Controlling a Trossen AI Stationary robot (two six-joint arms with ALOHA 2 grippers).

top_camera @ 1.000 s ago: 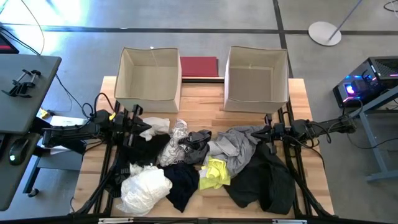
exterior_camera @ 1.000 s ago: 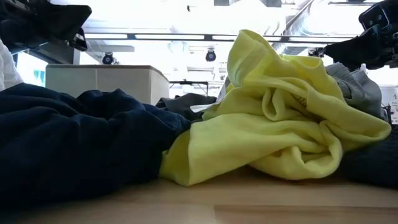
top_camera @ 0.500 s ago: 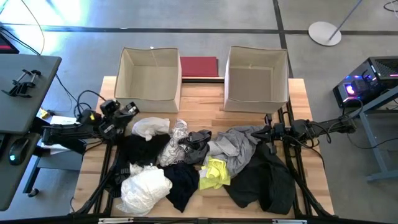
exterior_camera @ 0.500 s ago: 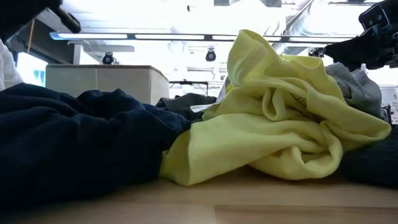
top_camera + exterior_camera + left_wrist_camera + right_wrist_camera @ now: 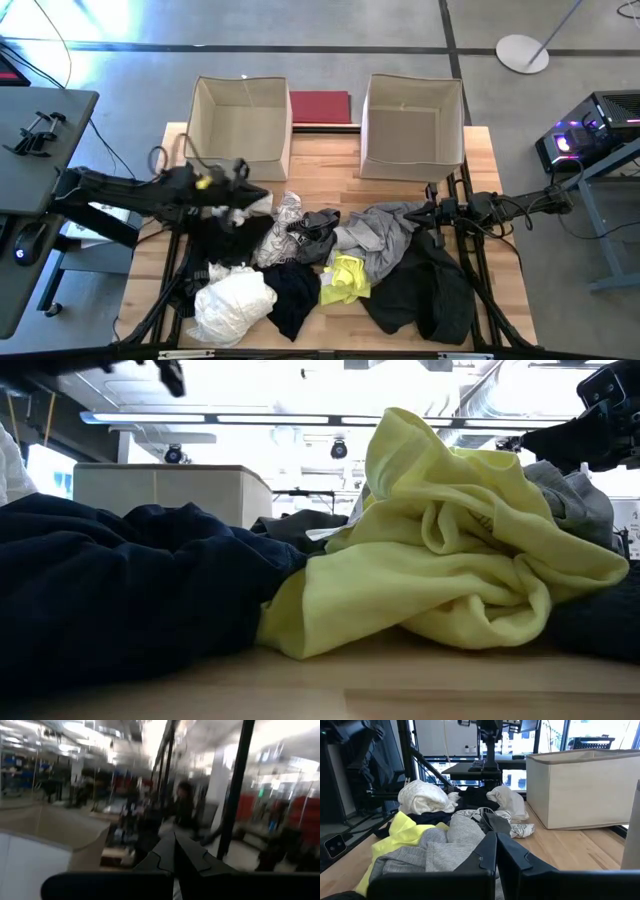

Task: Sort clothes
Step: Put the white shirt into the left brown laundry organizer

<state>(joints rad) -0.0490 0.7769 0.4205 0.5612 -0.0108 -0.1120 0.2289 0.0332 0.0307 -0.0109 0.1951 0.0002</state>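
- Your left gripper [image 5: 240,172] hangs just in front of the left beige box [image 5: 240,127], above the small white garment [image 5: 243,205]; its fingers [image 5: 192,857] are pressed together with nothing between them.
- Your right gripper [image 5: 428,211] sits at the right side of the clothes pile, over the grey garment [image 5: 385,232], its fingers [image 5: 512,854] closed and empty.
- The clothes lie heaped on the wooden table [image 5: 330,165] in front of both boxes: the neon yellow garment [image 5: 450,560] beside the dark navy garment [image 5: 120,590], and a crumpled white garment [image 5: 232,303] at the near left.
- The right beige box [image 5: 412,125] and the dark red board [image 5: 320,107] stand behind.
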